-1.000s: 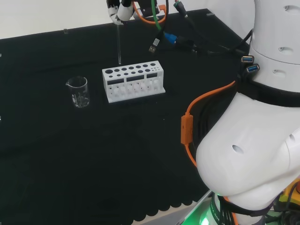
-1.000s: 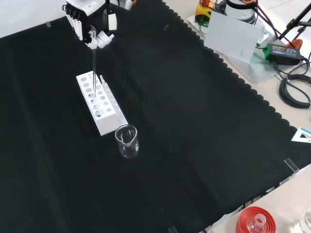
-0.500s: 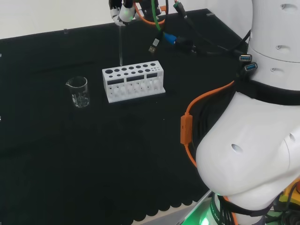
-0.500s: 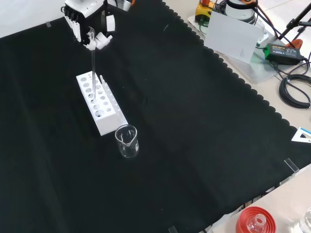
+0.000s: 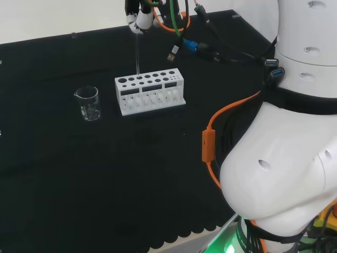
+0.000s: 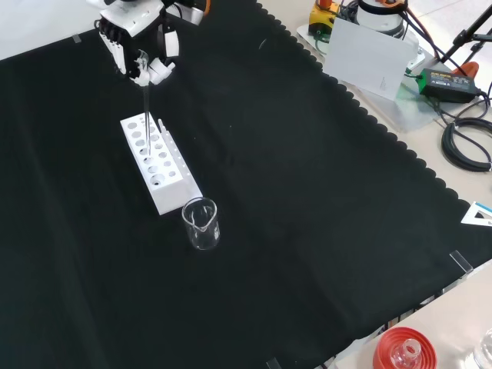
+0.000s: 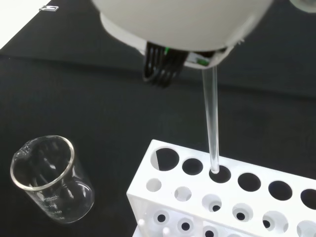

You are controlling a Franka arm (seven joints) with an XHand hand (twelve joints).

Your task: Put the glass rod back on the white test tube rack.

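Since a second ago the hand (image 6: pixel 137 46) has shifted a little rightward in the head view and sunk slightly, bringing the glass rod (image 5: pixel 137 52) over the rack's back row.

Nearest in the front view stands an empty glass beaker (image 6: pixel 201 224), just beside the near end of the white test tube rack (image 6: pixel 158 164). Beyond it, the rod hangs upright from the hand, fingers curled and pinching its top end. In the wrist view the rod's (image 7: pixel 213 123) lower tip sits right at the mouth of a back-row hole of the rack (image 7: pixel 222 197), third from the beaker-side end; whether it has entered is hard to tell.

Judging by looks, the rod is light, stiff, smooth and brittle, so it may slip in a pinch and snap if pushed sideways against the hole's edge. Holding it near the top keeps the lower length free to go straight down.
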